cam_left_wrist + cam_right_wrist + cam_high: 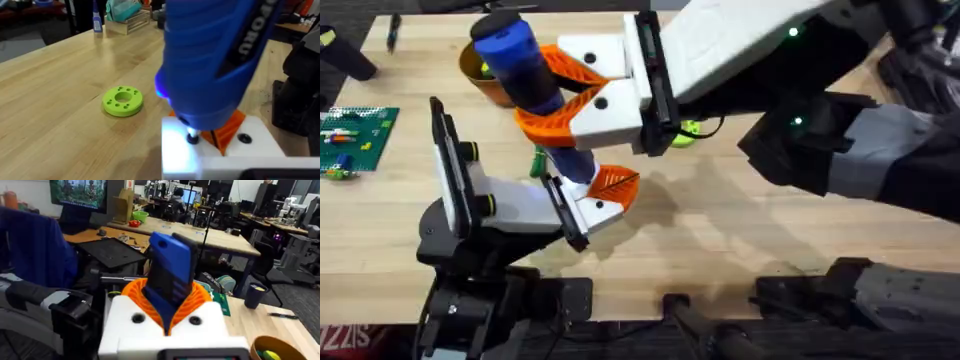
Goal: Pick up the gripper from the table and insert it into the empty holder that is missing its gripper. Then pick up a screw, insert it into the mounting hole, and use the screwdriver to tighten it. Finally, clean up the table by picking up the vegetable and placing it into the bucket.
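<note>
Screwdriver (525, 62) sits upper-center in overhead view, upright-ish w/ slight tilt, right gripper (555, 95) clamped round its blue handle. Tip meets the white holder (588, 208) w/ orange tip (613, 183) at the end of the left gripper (582, 205), center frame; can't tell if that one's apart or together. Bucket (480, 70) just behind handle, upper left. Green ring (122, 101) on bare wood table (720, 230), free space lower right.

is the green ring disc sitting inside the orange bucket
No, the green ring disc lies flat on the bare wooden table, beside the blue screwdriver.
</note>
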Motion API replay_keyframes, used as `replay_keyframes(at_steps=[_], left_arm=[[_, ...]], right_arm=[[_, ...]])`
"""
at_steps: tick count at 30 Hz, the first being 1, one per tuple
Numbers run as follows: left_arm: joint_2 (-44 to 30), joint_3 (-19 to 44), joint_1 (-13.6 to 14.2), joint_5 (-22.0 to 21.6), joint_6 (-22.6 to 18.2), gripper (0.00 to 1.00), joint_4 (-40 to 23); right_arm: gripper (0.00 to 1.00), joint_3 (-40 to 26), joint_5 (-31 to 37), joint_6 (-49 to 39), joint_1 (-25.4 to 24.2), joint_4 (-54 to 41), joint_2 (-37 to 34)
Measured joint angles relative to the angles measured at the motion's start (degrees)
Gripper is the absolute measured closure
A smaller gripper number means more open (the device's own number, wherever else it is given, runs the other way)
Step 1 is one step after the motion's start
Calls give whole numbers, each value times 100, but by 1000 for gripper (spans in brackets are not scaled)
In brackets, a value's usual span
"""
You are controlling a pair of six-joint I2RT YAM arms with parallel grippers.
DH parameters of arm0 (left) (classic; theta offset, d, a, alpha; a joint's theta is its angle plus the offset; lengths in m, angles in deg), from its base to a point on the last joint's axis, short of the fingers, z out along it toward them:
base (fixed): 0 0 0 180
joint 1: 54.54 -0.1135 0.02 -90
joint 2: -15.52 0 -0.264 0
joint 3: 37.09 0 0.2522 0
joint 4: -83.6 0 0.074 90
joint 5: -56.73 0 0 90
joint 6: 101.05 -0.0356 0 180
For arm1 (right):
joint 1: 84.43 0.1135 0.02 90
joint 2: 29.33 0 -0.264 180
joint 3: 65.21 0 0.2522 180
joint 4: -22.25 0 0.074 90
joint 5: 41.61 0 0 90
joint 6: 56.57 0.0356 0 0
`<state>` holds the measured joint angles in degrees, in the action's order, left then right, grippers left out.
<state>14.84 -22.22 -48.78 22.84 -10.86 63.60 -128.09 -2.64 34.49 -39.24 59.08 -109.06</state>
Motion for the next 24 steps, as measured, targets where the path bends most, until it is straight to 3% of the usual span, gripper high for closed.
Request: replay_keyframes(at_steps=[24], left_arm=[[1,0,0,0,4,999,-2]], right_arm=[[970,-63,20,-26,0,-213,2]])
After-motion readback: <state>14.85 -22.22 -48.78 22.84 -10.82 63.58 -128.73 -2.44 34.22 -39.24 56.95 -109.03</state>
